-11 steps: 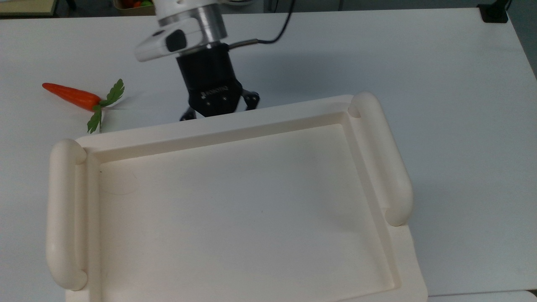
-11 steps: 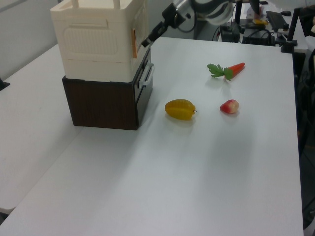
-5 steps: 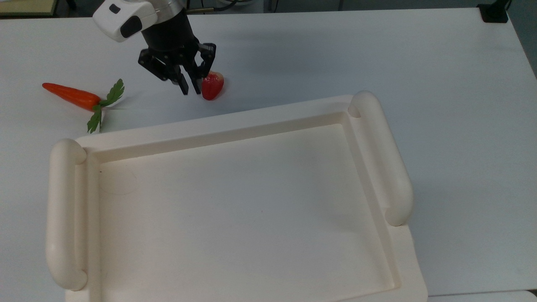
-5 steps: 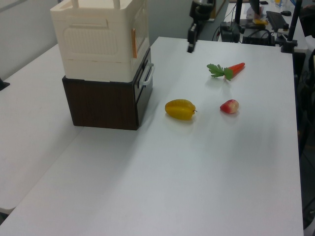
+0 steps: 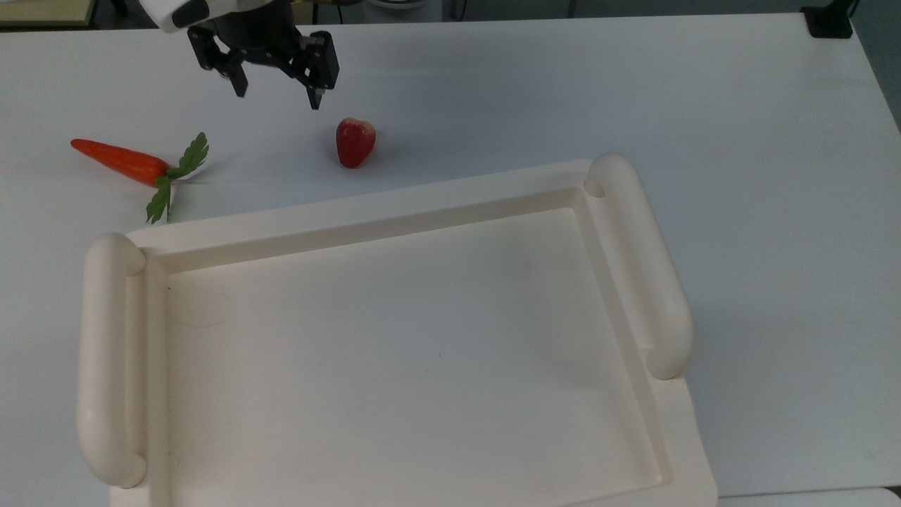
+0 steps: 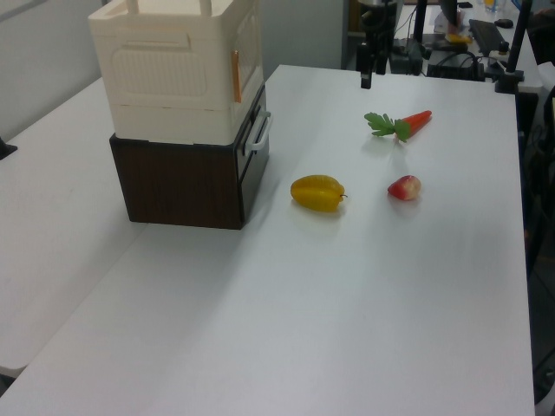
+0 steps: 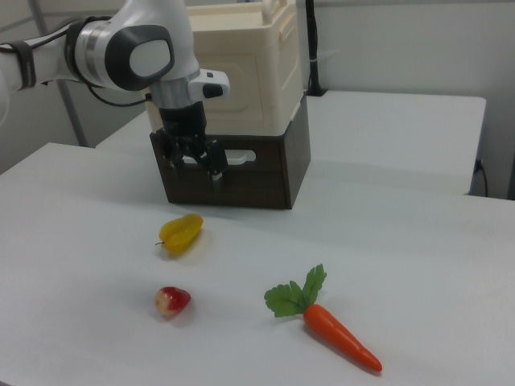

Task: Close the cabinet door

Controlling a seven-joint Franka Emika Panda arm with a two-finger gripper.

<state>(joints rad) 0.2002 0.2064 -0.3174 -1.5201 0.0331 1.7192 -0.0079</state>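
Cream-white cabinet (image 6: 178, 74) atop a dark brown base, its door (image 6: 246, 61) flush, copper handle (image 6: 235, 75) upright.

One carrot (image 7: 338, 338), leafy top attached. One red strawberry-like fruit (image 5: 354, 142). One yellow starfruit (image 6: 318, 192). One cream cabinet (image 6: 178, 69) atop one dark brown drawer unit (image 6: 186, 180). One white table (image 6: 347, 303). One robot gripper (image 5: 276, 77).
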